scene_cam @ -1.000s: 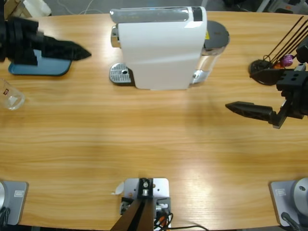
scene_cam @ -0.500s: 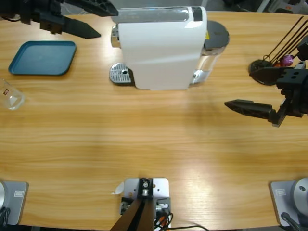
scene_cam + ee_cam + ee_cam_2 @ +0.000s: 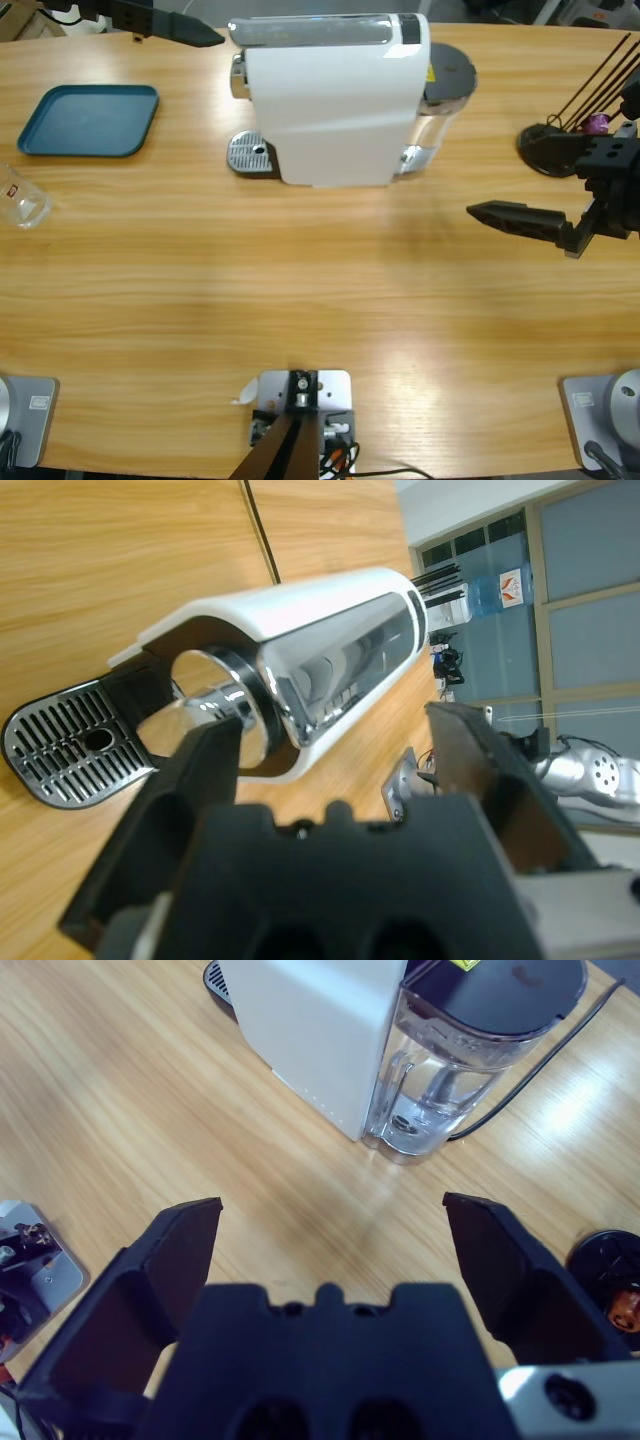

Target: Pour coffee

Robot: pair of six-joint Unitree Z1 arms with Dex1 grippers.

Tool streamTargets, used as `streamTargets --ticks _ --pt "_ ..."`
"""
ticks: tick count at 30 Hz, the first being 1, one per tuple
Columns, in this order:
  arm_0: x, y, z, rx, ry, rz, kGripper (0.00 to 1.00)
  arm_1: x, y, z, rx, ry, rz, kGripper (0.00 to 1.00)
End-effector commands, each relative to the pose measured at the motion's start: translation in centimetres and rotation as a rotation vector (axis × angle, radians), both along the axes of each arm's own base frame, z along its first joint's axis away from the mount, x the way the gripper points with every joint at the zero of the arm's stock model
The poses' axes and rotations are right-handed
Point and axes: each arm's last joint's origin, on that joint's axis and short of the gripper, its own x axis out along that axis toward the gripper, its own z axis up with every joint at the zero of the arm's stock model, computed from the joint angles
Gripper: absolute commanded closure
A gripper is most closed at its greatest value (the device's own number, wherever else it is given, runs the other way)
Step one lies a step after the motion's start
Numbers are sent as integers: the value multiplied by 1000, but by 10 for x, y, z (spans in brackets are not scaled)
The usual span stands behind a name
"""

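Note:
A white coffee machine (image 3: 335, 100) stands at the far middle of the table, its chrome spout (image 3: 215, 705) over a metal drip tray (image 3: 250, 155). My left gripper (image 3: 222, 25) hovers at the far edge beside the machine's top left corner. In the left wrist view it (image 3: 330, 725) is open and empty, facing the spout. My right gripper (image 3: 490, 215) hangs open and empty to the right of the machine, and in the right wrist view it (image 3: 332, 1208) looks down at the water tank (image 3: 450, 1060). A clear glass cup (image 3: 22, 200) sits at the left edge. The coffee capsules are in the black holder at the far right.
A blue tray (image 3: 90, 120) lies at the far left. A black holder (image 3: 550, 145) with thin dark sticks stands at the far right, just behind my right gripper. Bare wooden table (image 3: 300, 300) stretches across the front.
My left gripper has moved from over the blue tray toward the far edge and rightward, up to the machine's top left corner. The right gripper has hardly moved.

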Motion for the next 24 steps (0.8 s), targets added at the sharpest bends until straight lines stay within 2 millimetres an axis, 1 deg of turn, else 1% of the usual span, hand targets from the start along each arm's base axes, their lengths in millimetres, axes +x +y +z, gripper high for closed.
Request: streamTargets --ticks 1,4,6,7,8,9,10,11,12,15,17,18,19,22,23,24 --pt "22 -3 -30 -7 110 11 220 2 -2 -14 -36 35 -30 0" --pt "25 -5 -34 -23 107 -6 224 2 -2 -14 -35 34 -30 0" --pt "27 -7 -34 -52 90 -36 309 2 -2 -14 -36 34 -31 0" --pt "27 -7 -33 -57 85 -42 327 2 -2 -14 -36 34 -31 0" --pt "26 -7 -32 -59 82 -43 426 2 -2 -14 -36 34 -31 0" --pt "25 -6 -31 -60 79 -40 564 2 -2 -14 -36 34 -31 0" --pt "24 -4 -30 -61 80 -37 669 2 -2 -14 -36 34 -31 0" --pt "24 -3 -30 -62 82 -33 711 2 -2 -14 -36 34 -31 0" --pt "23 -1 -30 -61 85 -30 731 2 -2 -14 -35 33 -31 0" --pt "22 0 -32 -59 91 -28 731 2 -2 -14 -35 33 -31 0" --pt "22 -1 -33 -62 96 -33 751 2 -2 -14 -35 33 -31 0" --pt "22 -1 -33 -62 96 -37 833 2 -2 -13 -35 32 -31 0" --pt "22 -2 -34 -62 98 -41 865 2 -2 -13 -34 32 -31 0" --pt "23 -5 -38 -66 112 -54 869 2 -2 -13 -33 31 -31 0" --pt "22 -7 -38 -68 114 -61 885 2 -2 -13 -33 31 -31 0" --pt "22 -8 -39 -66 109 -68 967 2 -2 -13 -33 31 -31 0"
